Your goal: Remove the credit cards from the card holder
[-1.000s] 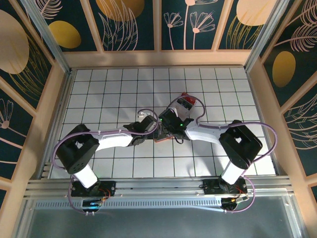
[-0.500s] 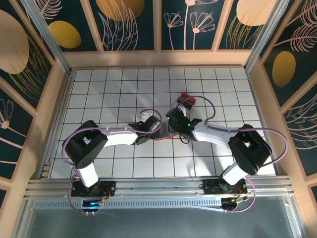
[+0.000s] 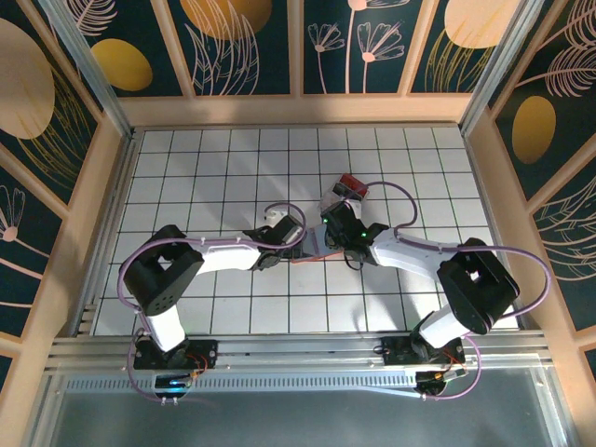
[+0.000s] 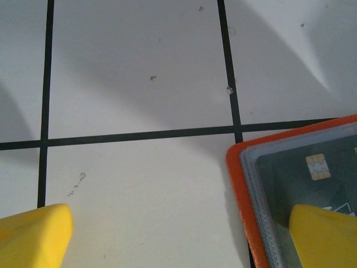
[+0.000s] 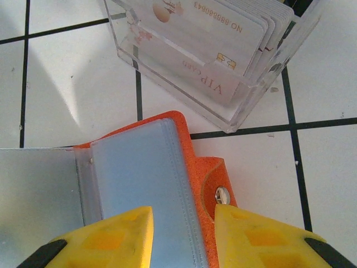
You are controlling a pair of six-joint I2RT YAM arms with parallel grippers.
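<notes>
At table (image 4: 139,67) centre, the wide-spread left pincer (image 4: 181,226) is reaching over a card (image 4: 312,173); the part-spread right pincer (image 5: 184,234) is straddling the holder (image 5: 139,167), which could drag along if unpinned.

card holder (image 5: 189,162): orange rim, matt, fine leather-like grain; inner sleeves of smooth, slightly cloudy plastic
snap (image 5: 222,195): shiny metal
clear box (image 5: 223,106): hard transparent plastic, glossy
worktop (image 4: 139,67): white, smooth, matt, lightly scuffed
right end effector (image 5: 183,226) fingers (image 5: 120,231): yellow matt plastic
</notes>
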